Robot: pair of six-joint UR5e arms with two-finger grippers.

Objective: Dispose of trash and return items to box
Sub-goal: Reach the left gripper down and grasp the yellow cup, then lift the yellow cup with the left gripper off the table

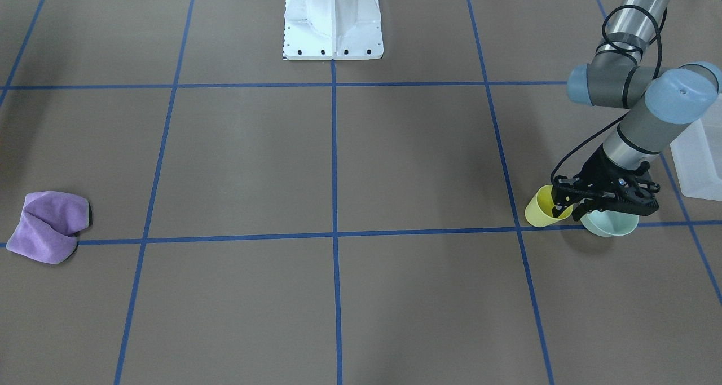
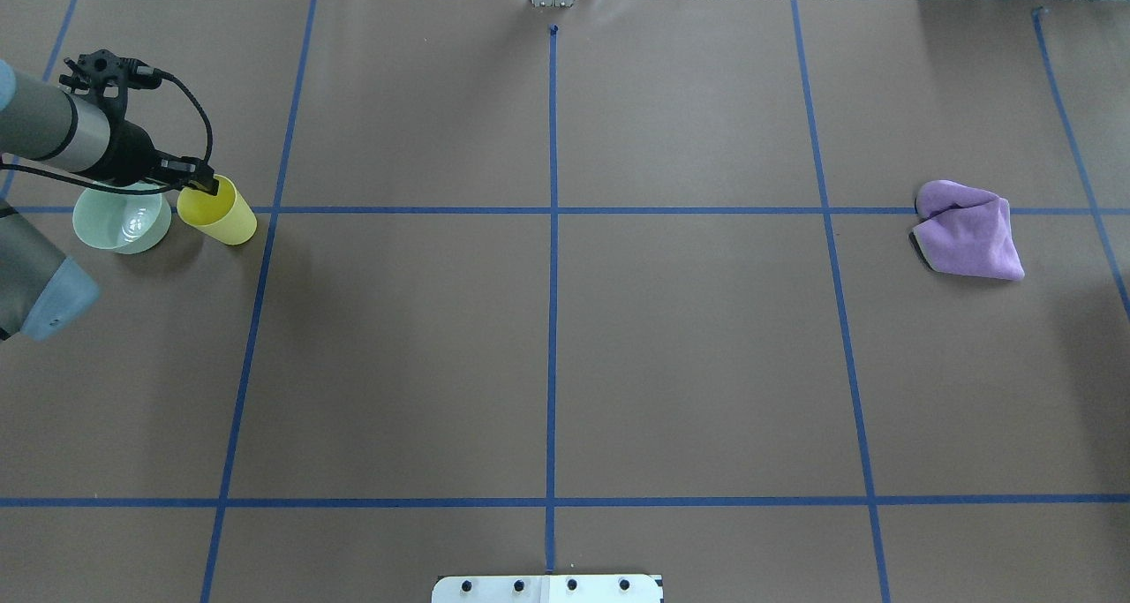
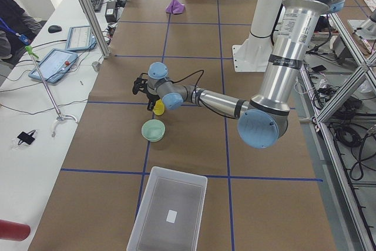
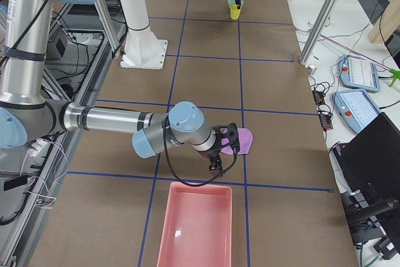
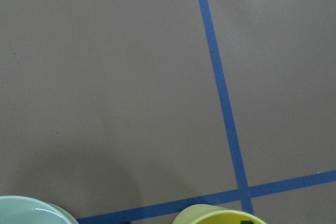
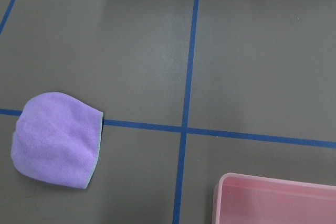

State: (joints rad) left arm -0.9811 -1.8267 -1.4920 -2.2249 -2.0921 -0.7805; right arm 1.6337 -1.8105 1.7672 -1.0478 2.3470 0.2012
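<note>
Brown table [image 2: 397, 365] gridded with blue tape. Far left: low reach in from 9 o'clock by the left arm, wrist bent down, left gripper [image 2: 203, 188] at the yellow cup [image 2: 225, 219] rim; clamped or slack, cannot tell. Mint bowl [image 2: 122, 223] just beside, at the cup's 9 o'clock. Frosted box [image 3: 167, 216] near, apart from both. Far right: purple cloth [image 2: 967, 230]; right gripper [image 4: 215, 166] pointing down near it, grip unreadable.

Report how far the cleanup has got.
Done: nothing; the translucent bin holds nothing. In hand: the left end effector is at the yellow cup's rim, beside the mint bowl; whether it grips is unclear. Left: cup and bowl into the bin; the purple cloth also lies out.
</note>
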